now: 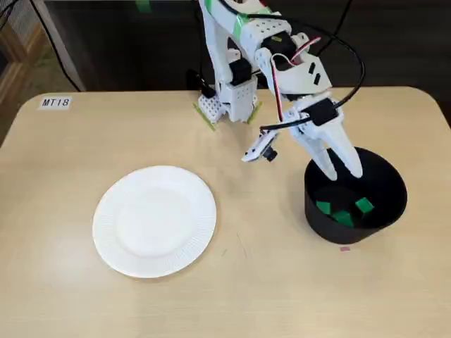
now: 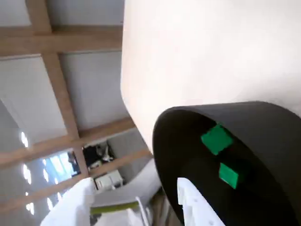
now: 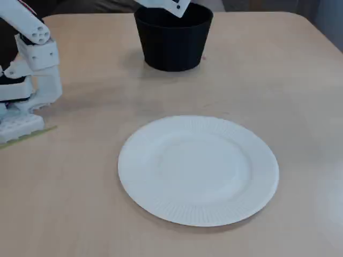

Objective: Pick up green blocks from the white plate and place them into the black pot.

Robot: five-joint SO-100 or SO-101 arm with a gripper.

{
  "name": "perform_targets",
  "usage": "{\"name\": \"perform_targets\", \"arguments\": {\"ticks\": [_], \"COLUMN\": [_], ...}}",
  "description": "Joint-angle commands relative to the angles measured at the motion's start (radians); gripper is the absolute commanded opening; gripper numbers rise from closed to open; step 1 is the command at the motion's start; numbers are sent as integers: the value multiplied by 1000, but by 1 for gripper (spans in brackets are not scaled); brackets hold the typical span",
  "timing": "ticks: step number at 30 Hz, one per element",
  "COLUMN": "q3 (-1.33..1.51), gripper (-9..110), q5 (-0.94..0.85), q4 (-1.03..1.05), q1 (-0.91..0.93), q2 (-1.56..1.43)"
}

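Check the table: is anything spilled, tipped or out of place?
Nothing stands out. The pot stands upright with three green blocks inside, the plate lies flat and bare, and the open tool hangs above the pot.

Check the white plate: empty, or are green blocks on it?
Empty. Both fixed views show the white plate bare; green blocks lie inside the black pot.

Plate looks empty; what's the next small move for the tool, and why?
Probably lift the tool straight up, clear of the pot: it hangs open over the pot's mouth, three green blocks lie inside, and the plate holds none.
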State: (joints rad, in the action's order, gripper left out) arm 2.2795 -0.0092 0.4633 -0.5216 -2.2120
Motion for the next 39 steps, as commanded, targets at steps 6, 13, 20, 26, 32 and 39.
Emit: {"name": "perform_targets", "arguments": {"ticks": [6, 13, 20, 26, 32, 39], "q3": [-202, -152, 225, 443, 653, 729], "gripper": [-2, -2, -2, -2, -2, -2], "q5": [-55, -87, -57, -66, -49, -71], "q4": [281, 525, 419, 364, 397, 408], "q1": [227, 422, 443, 479, 492, 482], "q2": [-219, -420, -638, -744, -1022, -1042]}}
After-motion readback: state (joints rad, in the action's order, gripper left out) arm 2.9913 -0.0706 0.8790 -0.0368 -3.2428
